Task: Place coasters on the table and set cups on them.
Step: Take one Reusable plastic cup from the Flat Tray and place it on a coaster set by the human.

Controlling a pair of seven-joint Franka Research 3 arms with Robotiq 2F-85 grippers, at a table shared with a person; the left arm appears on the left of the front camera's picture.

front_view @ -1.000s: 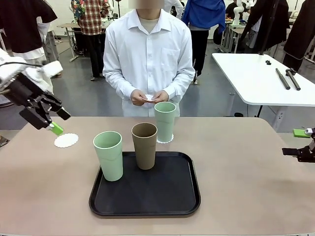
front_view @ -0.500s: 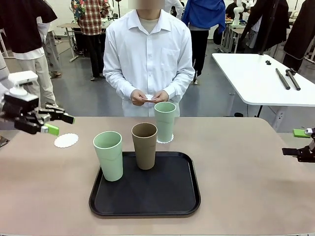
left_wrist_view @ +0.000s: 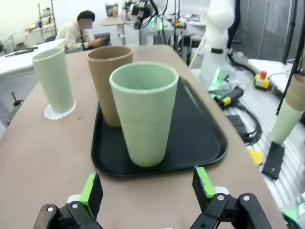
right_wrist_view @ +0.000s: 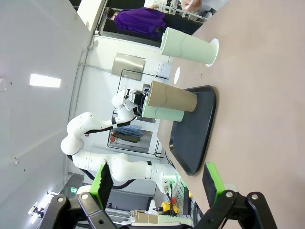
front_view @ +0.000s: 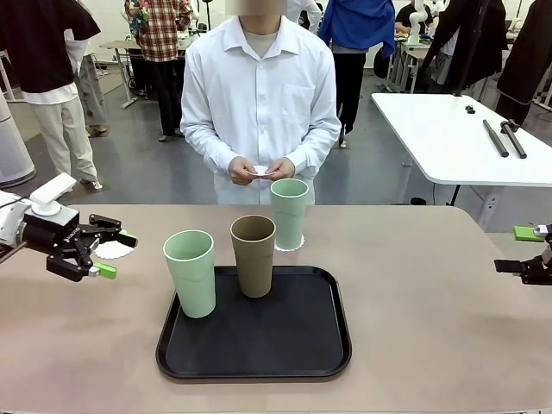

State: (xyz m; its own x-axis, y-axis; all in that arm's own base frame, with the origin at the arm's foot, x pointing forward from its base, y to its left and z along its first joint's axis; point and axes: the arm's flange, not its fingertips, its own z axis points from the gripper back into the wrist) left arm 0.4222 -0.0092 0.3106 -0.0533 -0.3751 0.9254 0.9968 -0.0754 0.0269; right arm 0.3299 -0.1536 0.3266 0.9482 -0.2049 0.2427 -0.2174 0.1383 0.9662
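A pale green cup [front_view: 190, 272] [left_wrist_view: 144, 114] and a tan-brown cup [front_view: 253, 255] [left_wrist_view: 108, 81] stand on the black tray [front_view: 302, 345]. Beyond the tray, a second green cup [front_view: 289, 212] [right_wrist_view: 186, 47] stands on a coaster [front_view: 291, 245] on the table [front_view: 414, 293]. Another coaster [front_view: 112, 250] lies bare at the left, partly behind my left gripper [front_view: 118, 255] [left_wrist_view: 147, 191]. That gripper is open, low over the table and lying sideways, aimed at the near green cup. My right gripper [front_view: 522, 267] [right_wrist_view: 157, 181] hangs open at the right edge. The person's hands hold a third coaster [front_view: 260, 171].
The person stands at the far edge, just behind the cup on the coaster. A white table [front_view: 457, 138] with black tools is at the back right. The green piece at the right edge is a finger pad of my right gripper. Bare tabletop lies right of the tray.
My left gripper has come down from above the bare coaster and turned sideways toward the near green cup. The right arm, the cups and the person's hands have not moved.
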